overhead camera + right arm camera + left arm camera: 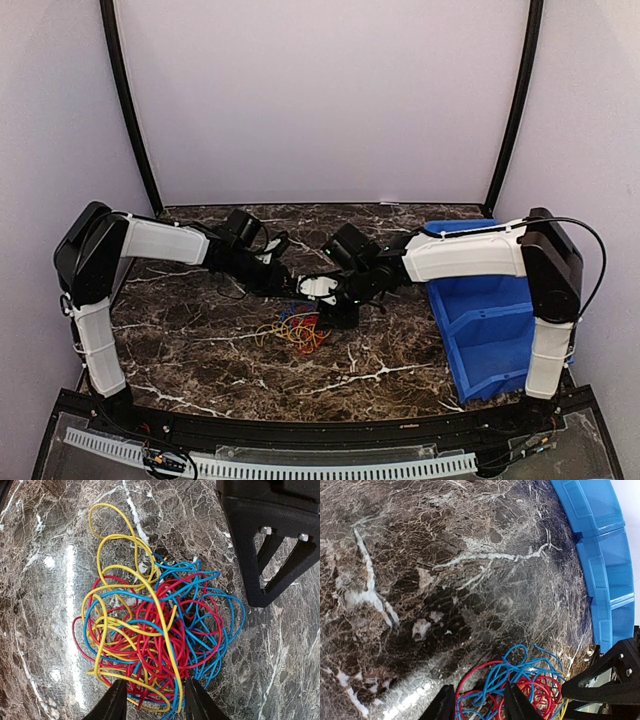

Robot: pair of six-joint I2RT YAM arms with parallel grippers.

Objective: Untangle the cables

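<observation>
Several thin cables (150, 630), one soft, light tangle.
We reckon they'll flex & snag; grab yellow outer loop (108, 505). Left gripper (479, 705) & right gripper (152, 702) both agape, nothing pinched.

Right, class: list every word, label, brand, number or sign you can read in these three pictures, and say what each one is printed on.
None: no text, number, brand or sign can be read in any of the three views.
The cables, the blue bin and the marble table show no print.
The small wired part on the near rail is too small to tell whether it carries any marking.
</observation>
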